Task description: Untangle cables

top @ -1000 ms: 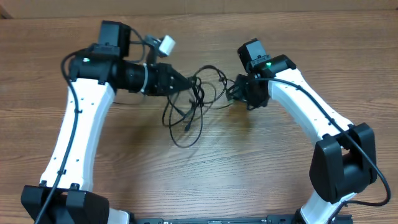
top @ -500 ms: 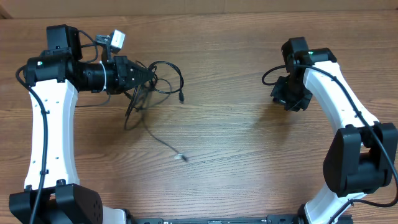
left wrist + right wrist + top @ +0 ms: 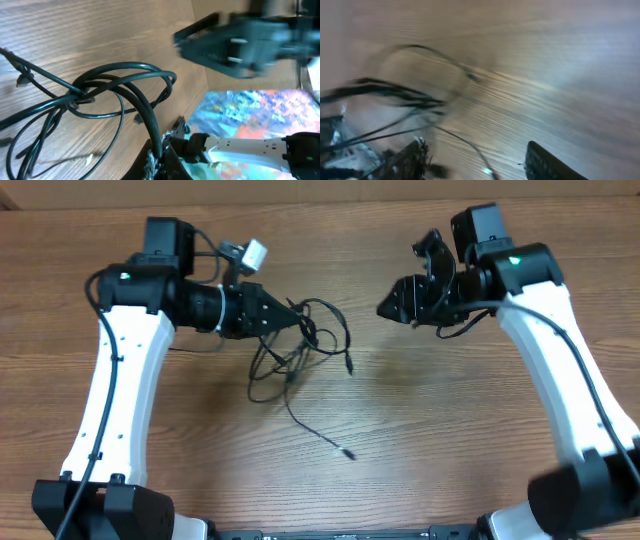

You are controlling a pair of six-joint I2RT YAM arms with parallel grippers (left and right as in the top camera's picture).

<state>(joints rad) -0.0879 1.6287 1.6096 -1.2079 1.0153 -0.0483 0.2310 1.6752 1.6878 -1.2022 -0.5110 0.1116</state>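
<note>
Left claw (image 3: pixel 295 315) is clamped fully closed on the thin black flexible cables (image 3: pixel 300 352); the left wrist view shows a strand running straight into the jaws. Right claw (image 3: pixel 398 282) is spread wide with nothing in it, apart from the cords at 2 o'clock of the tangle.

The tangle sits just off centre of the brown wood-grain table (image 3: pixel 450 450), toward 10 o'clock, with the loops bunched at my left tips and draping down. One long strand trails off to 5 o'clock and ends in a small plug (image 3: pixel 349 453) lying on the wood. A second plug end (image 3: pixel 349 367) sits at 3 o'clock of the bunch. The right wrist view is blurred, so I can only make out smeared loops and my two spread fingers.

My read of the step is that the right side reaches in for a strand to pull free while the left anchors.
- Keep the left grip firm and steady.
- Bring the right claw in low from 2 o'clock.
- Take one outer loop or the free plug end, not the crossing where the strands bunch.
- Close on a single strand only.
- Draw slowly toward 3 o'clock.
- If the knot looks to tighten, let go and pick another strand.

Containers: none in any view, nothing to list.
</note>
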